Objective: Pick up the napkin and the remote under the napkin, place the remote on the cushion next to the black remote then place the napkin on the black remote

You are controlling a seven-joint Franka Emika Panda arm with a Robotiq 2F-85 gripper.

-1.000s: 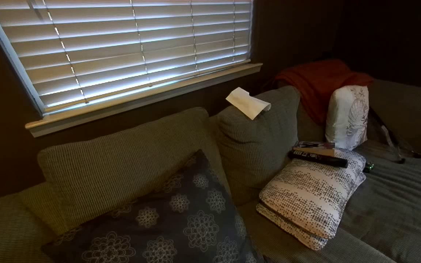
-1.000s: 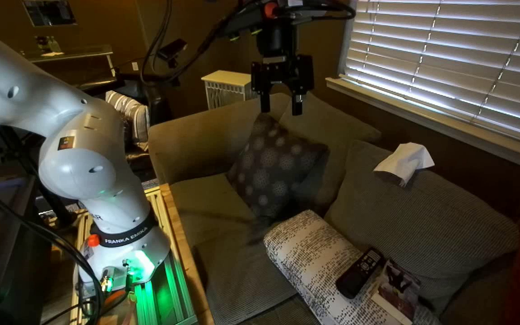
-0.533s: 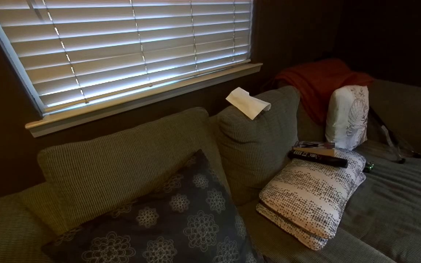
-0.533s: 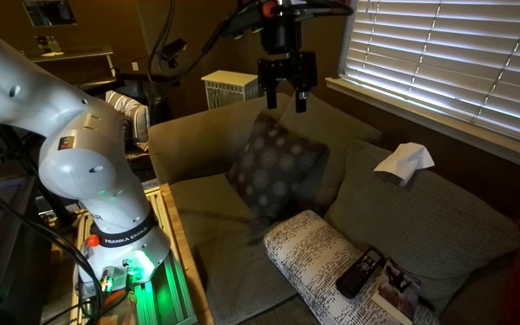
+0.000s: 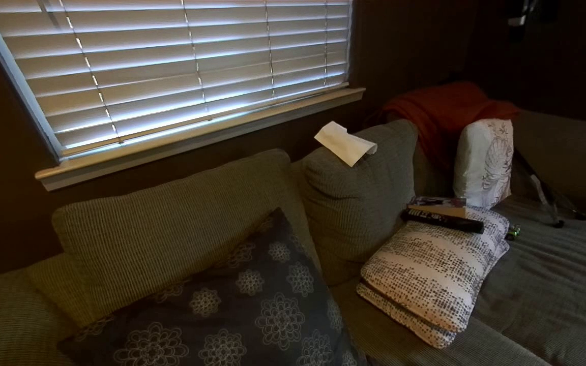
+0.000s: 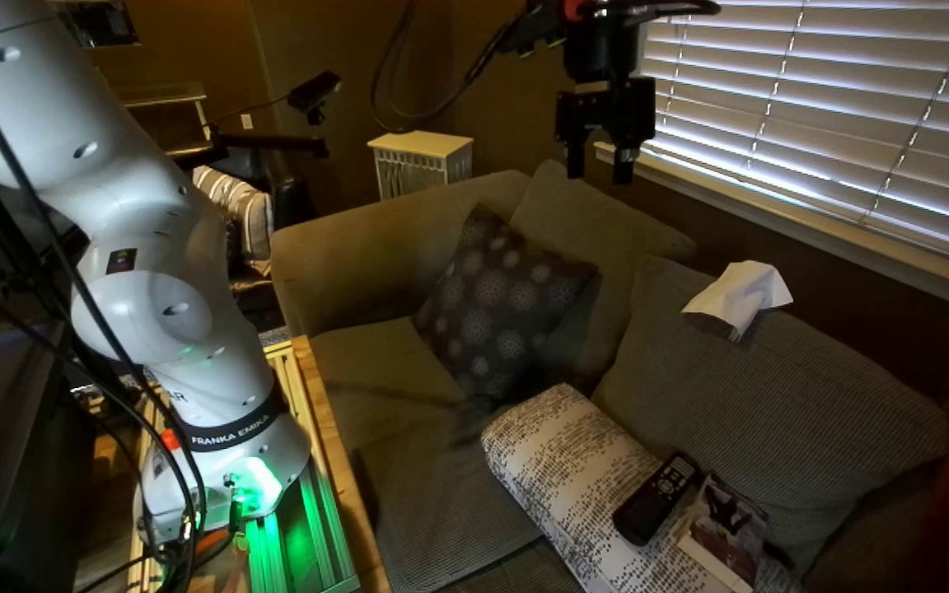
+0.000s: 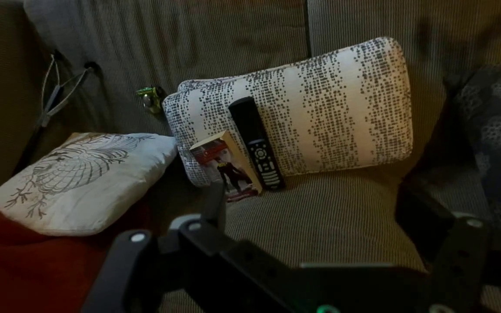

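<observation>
Sofa (image 6: 384, 263) shares room with robot arm (image 6: 145, 280)

A back pillow (image 6: 771, 395) stands behind the cushion (image 6: 565, 461) on the seat (image 6: 433, 494). The gripper (image 6: 599, 170) hangs raised and released, its fingers well apart. A napkin (image 6: 738, 292) drapes over the pillow's top edge in both exterior views; what lies beneath it is hidden. On the cushion, a book (image 7: 228, 169) rests just beside the black remote (image 7: 257, 141), keypad up.

The napkin (image 6: 738, 295) is thin, matt paper. The remote (image 7: 257, 141) looks smooth plastic; the cushion (image 7: 328, 113), matt cloth. Ribbed cloth covers the sofa (image 6: 425, 469). The book (image 7: 229, 167) is paper. The arm (image 6: 153, 255) is smooth and glossy, the gripper (image 6: 599, 171) mostly matt. The board (image 6: 340, 461) is wood, the rails (image 6: 310, 527) metal.
</observation>
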